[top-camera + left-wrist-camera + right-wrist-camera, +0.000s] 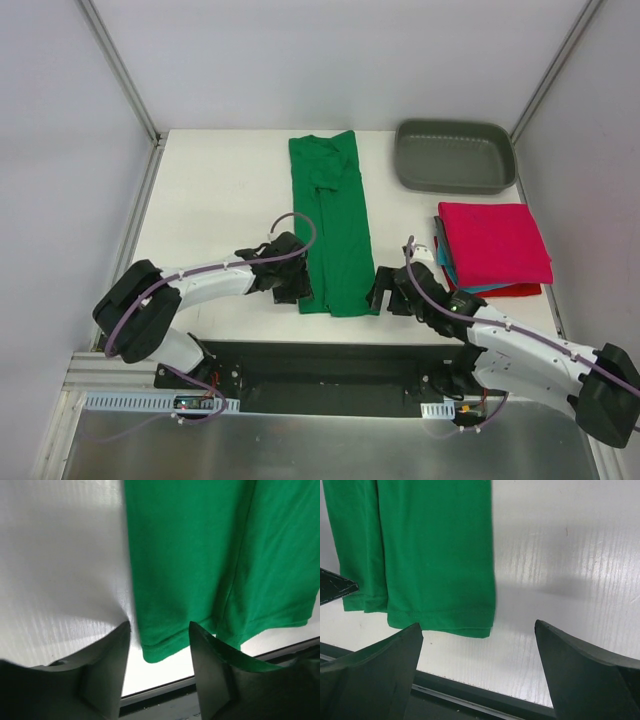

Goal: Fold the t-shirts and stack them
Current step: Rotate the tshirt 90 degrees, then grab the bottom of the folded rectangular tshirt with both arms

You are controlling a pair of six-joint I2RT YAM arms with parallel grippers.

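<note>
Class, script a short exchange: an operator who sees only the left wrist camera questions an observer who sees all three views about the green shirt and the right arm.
Operator: I see only the near hem of the bright green cloth t-shirt. How does it lie?
Observer: As a long narrow strip running away from the arms.
Operator: And the right gripper?
Observer: It is at the strip's near right corner, jaws wide open.

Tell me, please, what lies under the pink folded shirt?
A teal shirt shows at the pink shirt's left and near edges, a red one below, and a dark grey layer at the left edge; anything else underneath is covered.
</note>
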